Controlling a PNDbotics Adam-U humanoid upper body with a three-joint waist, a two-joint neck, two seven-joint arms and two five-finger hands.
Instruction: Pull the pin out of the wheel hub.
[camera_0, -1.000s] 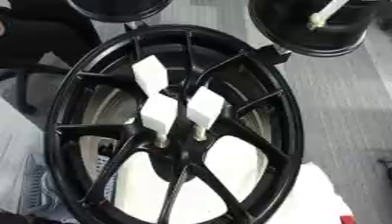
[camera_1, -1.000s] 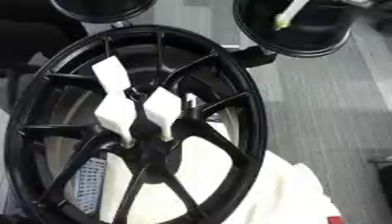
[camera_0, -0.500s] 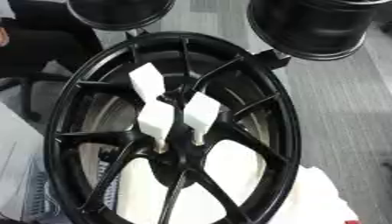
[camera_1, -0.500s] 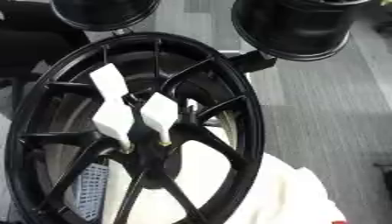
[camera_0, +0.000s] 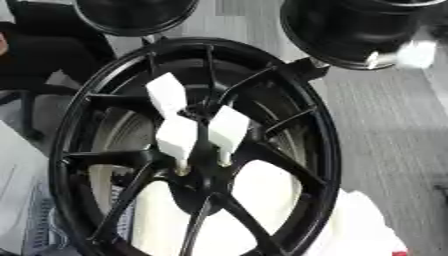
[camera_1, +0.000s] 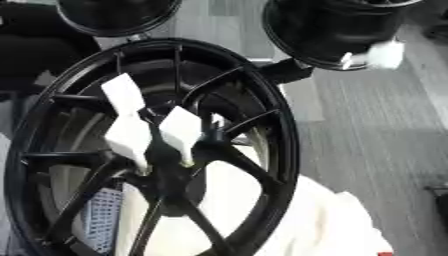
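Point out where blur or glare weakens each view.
Left eye view: the white thing at upper right is smeared by motion; the wheel hub and its white pins are soft but readable. Right eye view: the same white smear, and faint sheen on the hub's rim.

1. The left arm (camera_0: 136, 15) shows at the top edge, left of centre, as a round, glossy black housing with a darker, dished face and a thin raised rim.
2. The right arm (camera_0: 350, 30) shows at the far right as a larger black drum with smooth, slightly shiny walls and a rounded lip.
3. A blurred white patch (camera_0: 416, 53) sits at the right arm's near right edge. What it is cannot be told.
4. Just beside it is a small pale, silvery spot (camera_0: 376, 60) on the lip.
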